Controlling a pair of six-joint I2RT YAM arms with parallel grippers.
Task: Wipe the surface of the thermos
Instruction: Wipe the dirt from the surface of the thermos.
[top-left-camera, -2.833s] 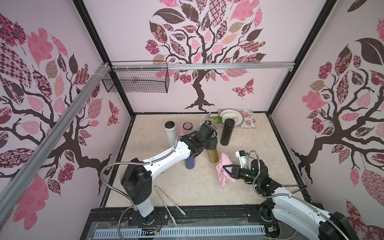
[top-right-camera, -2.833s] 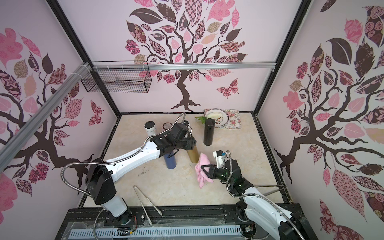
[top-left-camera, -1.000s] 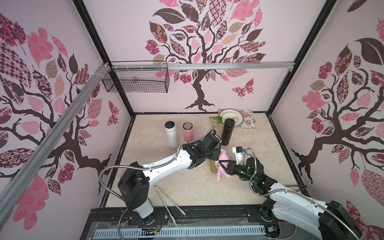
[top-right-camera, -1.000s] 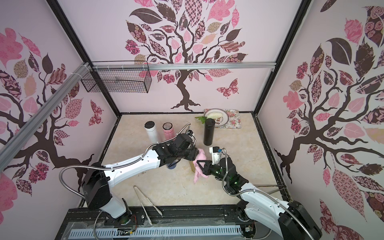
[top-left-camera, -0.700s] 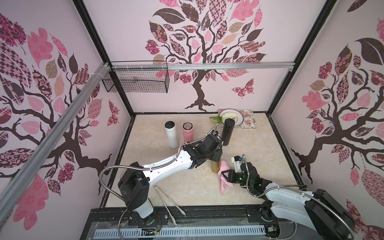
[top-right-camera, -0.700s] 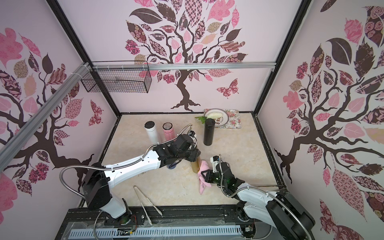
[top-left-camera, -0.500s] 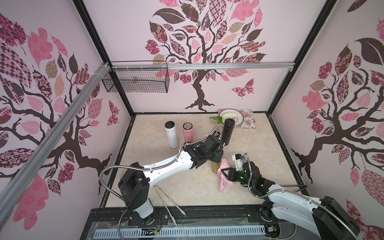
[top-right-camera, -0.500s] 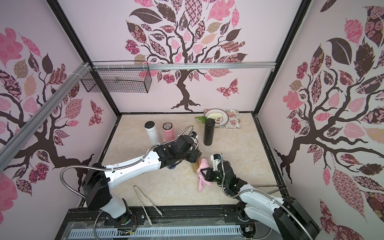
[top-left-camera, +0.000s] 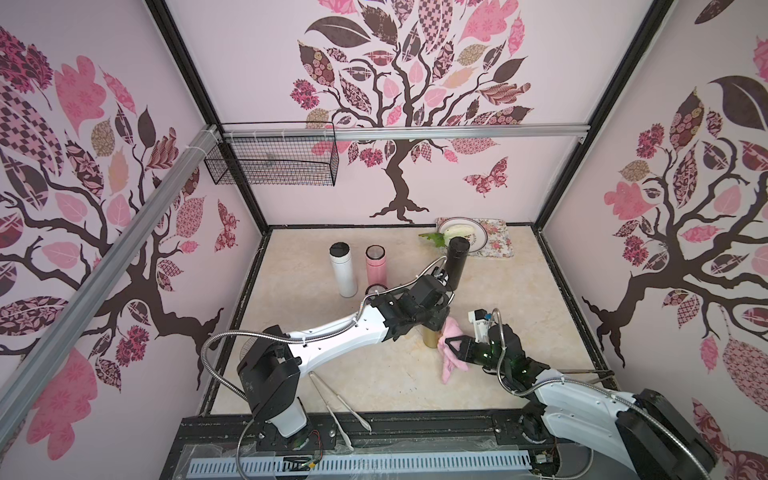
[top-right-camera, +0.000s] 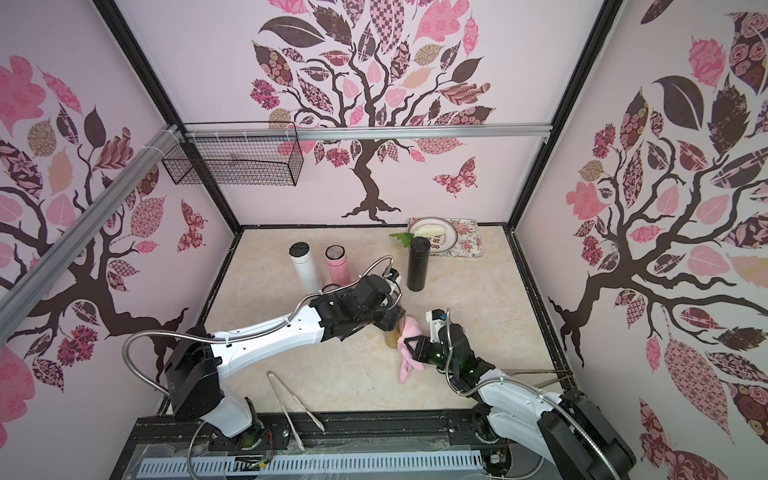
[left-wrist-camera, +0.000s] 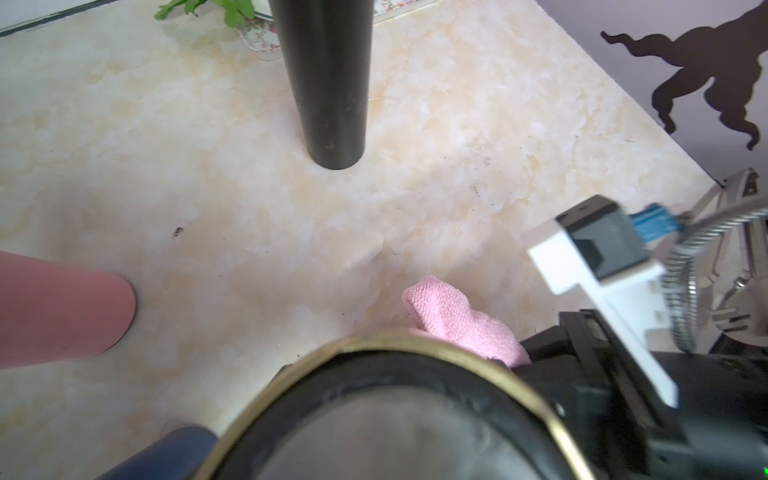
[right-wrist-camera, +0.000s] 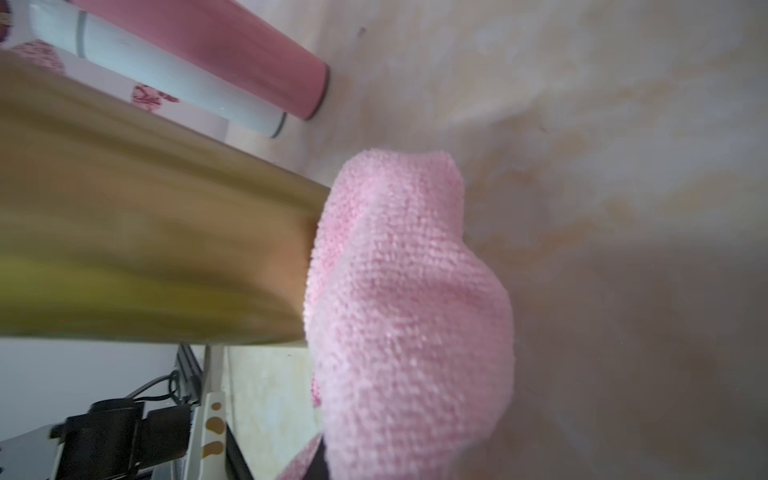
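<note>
cloth (top-left-camera: 448, 370) right of thermos (top-left-camera: 430, 340), tongs (top-left-camera: 340, 401) in front

You've got a marble-look tabletop (top-left-camera: 291, 316): white thermos (top-left-camera: 343, 272), pink thermos (top-left-camera: 376, 268), black thermos (top-left-camera: 456, 262) upright at the back, floral mat (top-left-camera: 498, 245) far right, gold thermos (top-left-camera: 431, 340) centre, tongs (top-left-camera: 320, 383) at front edge.

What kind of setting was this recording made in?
Probably a purpose-built robot test booth, not a real home: tree-decal wall panels in a black frame enclose a marble-look tabletop, and two robot arms are mounted on its front rail.
</note>
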